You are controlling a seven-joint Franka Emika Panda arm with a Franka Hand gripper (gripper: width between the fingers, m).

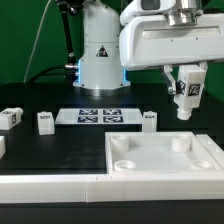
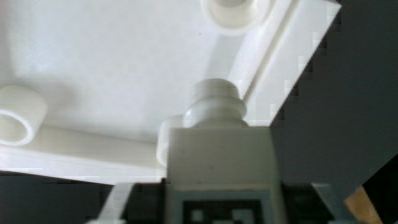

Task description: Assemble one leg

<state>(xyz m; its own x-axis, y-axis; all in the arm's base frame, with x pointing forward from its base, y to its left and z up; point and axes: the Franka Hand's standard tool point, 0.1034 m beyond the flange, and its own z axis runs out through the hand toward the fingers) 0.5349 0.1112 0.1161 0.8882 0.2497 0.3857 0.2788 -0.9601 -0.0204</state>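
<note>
Above the near corner of the tray (image 1: 160, 160) on the exterior view's right, the gripper (image 1: 188, 84) is pinching the leg (image 1: 187, 95) between its two fingers. The leg hangs clear of the tray with open space beneath it. It is held roughly upright, its black-and-white tag faces the exterior camera, and its narrower end points downward. It stands over the corner socket (image 1: 180, 143). Whether it is exactly in line with the socket cannot be judged from this angle. A second socket (image 1: 125, 160) lies in the tray's interior toward the exterior view's left and holds nothing. In the wrist view the leg (image 2: 214, 125) fills the centre of the picture, and its stepped tip shows against the raised rim of the tray (image 2: 107, 60). Two round sockets of the tray are seen at the picture's edges, and the black table (image 2: 356, 110) shows beyond the rim. The finger pads are not clearly visible in that view. On the table (image 1: 60, 140) behind the tray, the marker board (image 1: 100, 116) lies flat. The first spare peg (image 1: 149, 120) stands just beside the board's end on the exterior view's right. The second spare peg (image 1: 45, 121) and the third spare peg (image 1: 12, 119) stand apart from each other toward the exterior view's left.
</note>
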